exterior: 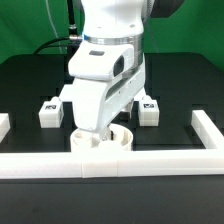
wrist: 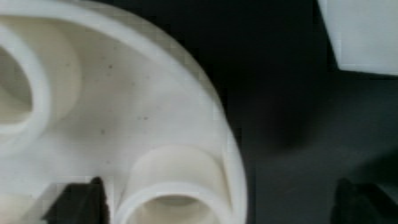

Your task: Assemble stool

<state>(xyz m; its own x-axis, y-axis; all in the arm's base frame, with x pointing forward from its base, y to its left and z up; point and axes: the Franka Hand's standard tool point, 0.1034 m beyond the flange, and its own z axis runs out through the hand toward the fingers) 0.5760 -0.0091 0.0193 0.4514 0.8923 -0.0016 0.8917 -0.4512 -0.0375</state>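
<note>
The stool's round white seat [exterior: 121, 136] lies at the table's front, close against the front rail. In the wrist view the seat [wrist: 107, 110] fills much of the picture, with one rounded socket [wrist: 178, 195] between the jaws. My gripper [wrist: 222, 203] is lowered over the seat's rim and stands open. One dark fingertip [wrist: 80, 200] is over the disc; the other [wrist: 365, 200] is off its edge with a dark gap between. In the exterior view the fingers show below the arm's body. Two tagged legs lie behind: one [exterior: 47, 112] on the exterior view's left, one [exterior: 149, 108] on its right.
White border rails frame the black table: a long front rail [exterior: 150, 162], a short right one [exterior: 207, 128] and a left stub [exterior: 3, 124]. Another white part [wrist: 365, 35] shows at the wrist view's corner.
</note>
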